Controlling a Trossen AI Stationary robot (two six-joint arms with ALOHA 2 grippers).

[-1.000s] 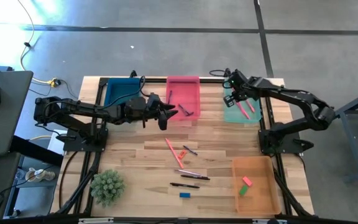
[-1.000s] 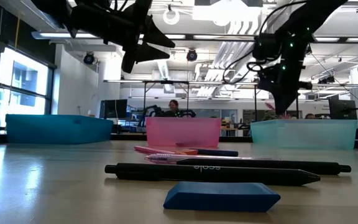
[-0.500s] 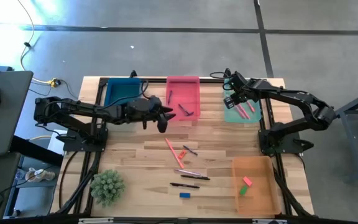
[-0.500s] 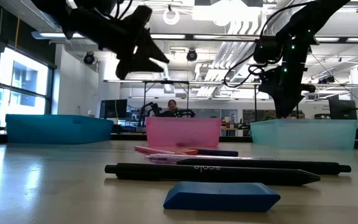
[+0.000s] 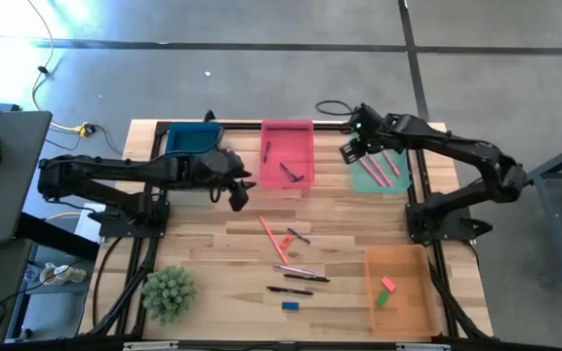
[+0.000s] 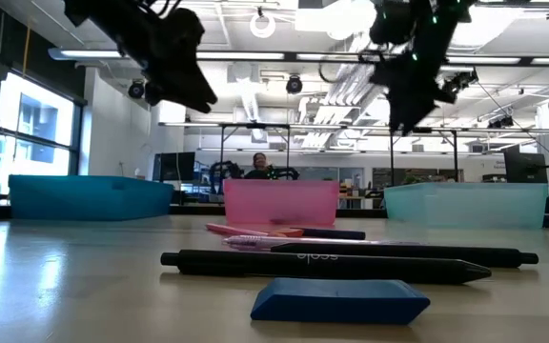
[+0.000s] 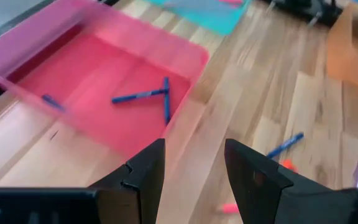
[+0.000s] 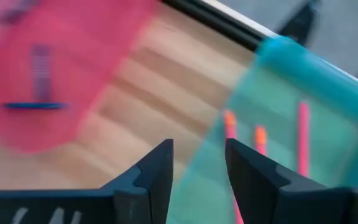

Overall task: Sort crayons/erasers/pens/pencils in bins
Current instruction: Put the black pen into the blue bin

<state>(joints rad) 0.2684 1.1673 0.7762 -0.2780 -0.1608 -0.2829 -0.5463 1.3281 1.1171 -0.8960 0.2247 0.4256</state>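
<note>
My left gripper (image 5: 240,191) (image 7: 194,163) hangs open and empty over bare wood, between the dark blue bin (image 5: 191,143) and the pink bin (image 5: 288,136). The pink bin holds crayons (image 5: 292,174). My right gripper (image 5: 351,148) (image 8: 199,163) hangs open and empty above the left edge of the teal bin (image 5: 402,183), in which salmon sticks (image 5: 389,168) lie flat. On the table lie a salmon stick (image 5: 271,237), pens (image 5: 305,278) and a blue eraser (image 5: 290,305). A pink eraser (image 5: 387,284) and a green eraser (image 5: 381,298) lie in the orange bin (image 5: 403,261).
A small green plant (image 5: 169,291) stands at the table's near left corner. Both arm bases (image 5: 125,210) (image 5: 442,219) sit at the table's sides. Bare wood lies between the far bins and the loose sticks at mid-table.
My right gripper has opened, risen out of the teal bin and drawn toward the bin's left edge. My left gripper has pulled back from the pink bin toward the table's left edge, staying open.
</note>
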